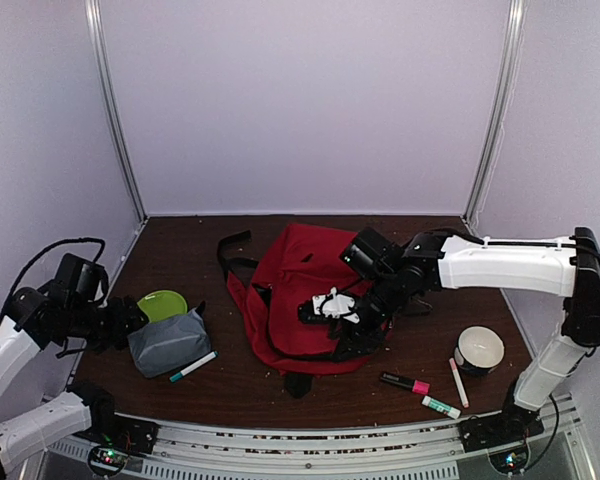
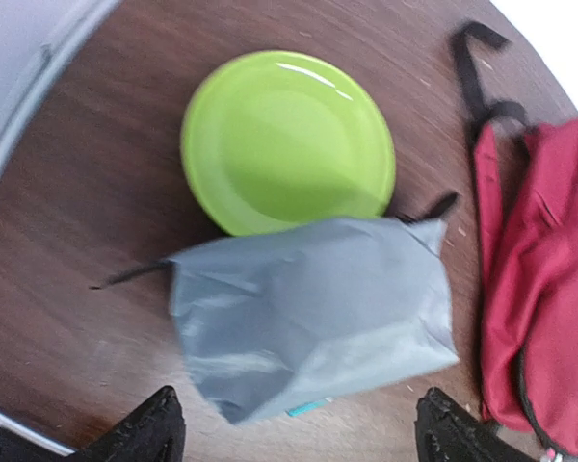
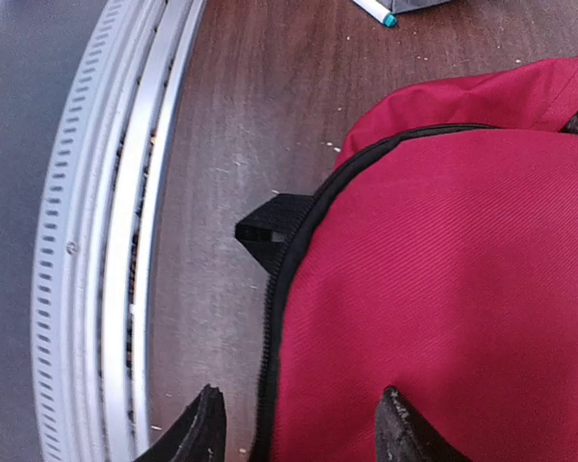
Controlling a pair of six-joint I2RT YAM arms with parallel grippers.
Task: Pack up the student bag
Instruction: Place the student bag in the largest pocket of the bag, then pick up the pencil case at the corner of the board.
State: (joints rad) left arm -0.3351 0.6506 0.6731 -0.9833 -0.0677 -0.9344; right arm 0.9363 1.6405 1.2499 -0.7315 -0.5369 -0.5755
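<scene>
I spread my right gripper's [image 3: 303, 428] jaws astride the black zipper [image 3: 270, 318] of the student bag [image 1: 292, 285], which lies flat mid-table, probably to open it, while my left gripper [image 2: 299, 433] hangs wide-jawed over the grey pouch [image 2: 308, 313], ready to grasp it.

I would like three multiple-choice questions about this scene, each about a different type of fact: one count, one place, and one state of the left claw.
1. How many pens lie by the white bowl, right of the red bag?
A. one
B. three
C. six

2. Where is the green plate?
A. on the bag
B. against the grey pouch, on its far side
C. in the bowl

3. The left claw is:
A. shut on the pouch
B. shut on a pen
C. open above the pouch

Answers:
1 B: three pens show there in the top view.
2 B: the pouch's edge overlaps the plate's rim.
3 C: its fingers stand wide apart, holding nothing.
</scene>
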